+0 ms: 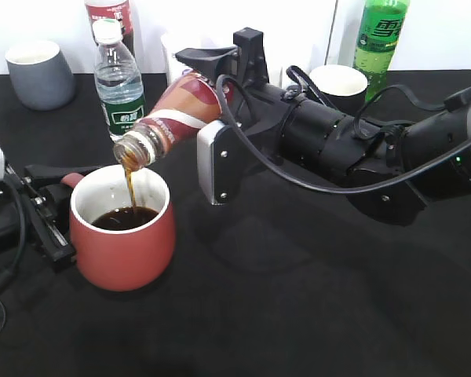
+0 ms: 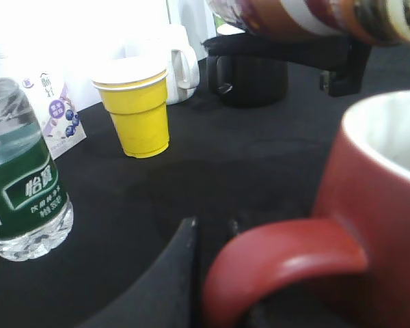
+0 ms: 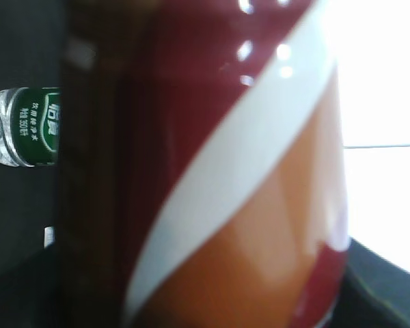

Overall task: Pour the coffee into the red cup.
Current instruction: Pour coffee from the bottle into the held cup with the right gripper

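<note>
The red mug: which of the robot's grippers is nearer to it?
Left. The left gripper sits at the red mug's handle; the right gripper holds the coffee bottle tilted above it.

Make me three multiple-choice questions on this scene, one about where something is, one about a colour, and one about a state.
1. Where is the coffee bottle's mouth?
A. above the red mug
B. above the grey cup
C. resting on the table

2. What colour is the paper cup in the left wrist view?
A. blue
B. yellow
C. green

3. What is the right tool doing?
A. hanging open
B. gripping the tilted coffee bottle
C. gripping the water bottle

Answers: A, the coffee stream drops into the mug. B, its wall is yellow. B, it clamps the bottle's body.
</note>
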Available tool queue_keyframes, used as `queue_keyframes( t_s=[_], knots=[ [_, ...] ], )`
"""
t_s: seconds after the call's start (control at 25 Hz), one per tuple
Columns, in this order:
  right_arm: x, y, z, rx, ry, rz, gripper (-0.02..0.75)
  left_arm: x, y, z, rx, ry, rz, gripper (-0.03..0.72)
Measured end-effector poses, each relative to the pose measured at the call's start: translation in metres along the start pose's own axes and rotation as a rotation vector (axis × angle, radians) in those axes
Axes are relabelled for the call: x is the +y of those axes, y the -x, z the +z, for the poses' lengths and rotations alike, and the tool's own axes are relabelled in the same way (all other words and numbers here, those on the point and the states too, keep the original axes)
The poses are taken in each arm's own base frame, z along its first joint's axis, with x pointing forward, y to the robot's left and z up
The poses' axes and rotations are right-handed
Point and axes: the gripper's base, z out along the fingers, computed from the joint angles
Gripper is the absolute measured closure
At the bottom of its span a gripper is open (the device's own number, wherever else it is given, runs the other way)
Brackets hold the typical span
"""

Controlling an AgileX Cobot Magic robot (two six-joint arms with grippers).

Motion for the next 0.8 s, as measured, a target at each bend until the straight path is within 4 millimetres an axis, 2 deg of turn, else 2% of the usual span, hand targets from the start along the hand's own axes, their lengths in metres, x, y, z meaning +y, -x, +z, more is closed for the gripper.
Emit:
queue_keyframes(
  t_s=[0.8],
  knots=[
    [0.0,0.0,0.0,0.0,0.0,-0.029,0.205,0.0,-0.0005,0.0,0.006,0.0,0.0,0.606]
  ],
)
